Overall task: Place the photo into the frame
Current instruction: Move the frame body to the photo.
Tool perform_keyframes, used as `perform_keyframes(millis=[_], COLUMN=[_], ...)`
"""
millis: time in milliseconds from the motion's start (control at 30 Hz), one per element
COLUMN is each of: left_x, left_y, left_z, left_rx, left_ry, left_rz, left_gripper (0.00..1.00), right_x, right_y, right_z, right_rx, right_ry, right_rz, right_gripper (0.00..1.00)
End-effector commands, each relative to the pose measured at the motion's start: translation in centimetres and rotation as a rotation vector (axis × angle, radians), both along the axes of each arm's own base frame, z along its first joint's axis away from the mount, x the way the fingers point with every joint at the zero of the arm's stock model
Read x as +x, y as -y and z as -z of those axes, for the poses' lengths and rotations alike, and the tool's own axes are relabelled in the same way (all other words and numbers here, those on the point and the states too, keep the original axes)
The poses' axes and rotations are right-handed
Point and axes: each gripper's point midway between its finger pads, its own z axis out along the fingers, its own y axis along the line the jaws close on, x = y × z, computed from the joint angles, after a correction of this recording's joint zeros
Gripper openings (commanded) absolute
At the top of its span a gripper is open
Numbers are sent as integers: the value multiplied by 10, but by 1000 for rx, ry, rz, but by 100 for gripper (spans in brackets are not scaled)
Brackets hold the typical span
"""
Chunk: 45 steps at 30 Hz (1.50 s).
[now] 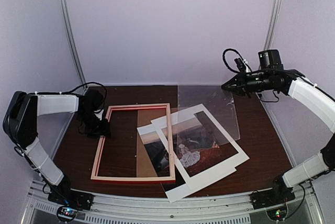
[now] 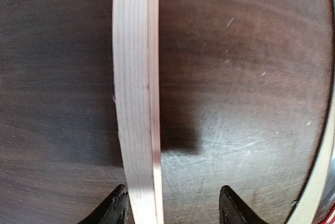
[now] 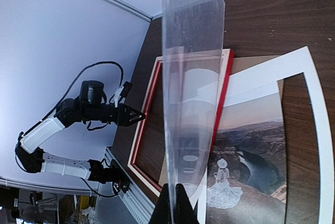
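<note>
Left wrist view shows the left gripper [image 2: 175, 209] with fingers apart, one on each side of the pale wood rail of the frame [image 2: 135, 103], low over the table [image 2: 251, 77]. Its arm reaches in bent from the left side. The right gripper [image 3: 170, 208] is pinched tight on the clear sheet [image 3: 191, 77], its arm raised high. The photo [image 3: 246, 156] lies flat, overlapping the frame's right rail, under a white mat [image 1: 209, 174].
</note>
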Motion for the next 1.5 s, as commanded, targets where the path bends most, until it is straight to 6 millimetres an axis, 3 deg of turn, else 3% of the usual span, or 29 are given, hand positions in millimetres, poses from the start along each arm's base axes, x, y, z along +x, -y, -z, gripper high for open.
perform_keyframes(millis=[0,333,467,900,1267,1467], left_x=[24,18,13,10,4,-2], left_y=[11,-9,-19,-7,38,68], left_z=[-31,-31,-23,3,0,-13], left_rx=[-59,-109,-125,-231,-354,-447], left_ry=[124,100,73,19,12,22], left_rz=[-16,-74,-113,-135,-70,-45], left_gripper=[65,73,75,73,69,68], right_x=[-2,-10,-12,-11,0,5], right_y=[-39,-133,-152,-125,-122,-124], right_z=[-39,-70,-76,-105,-92,-83], right_rx=[69,169,178,-23,-27,-1], right_ry=[74,106,118,249,224,189], right_rz=[-49,-195,-233,-182,-168,-156], right_gripper=[0,0,0,0,0,0])
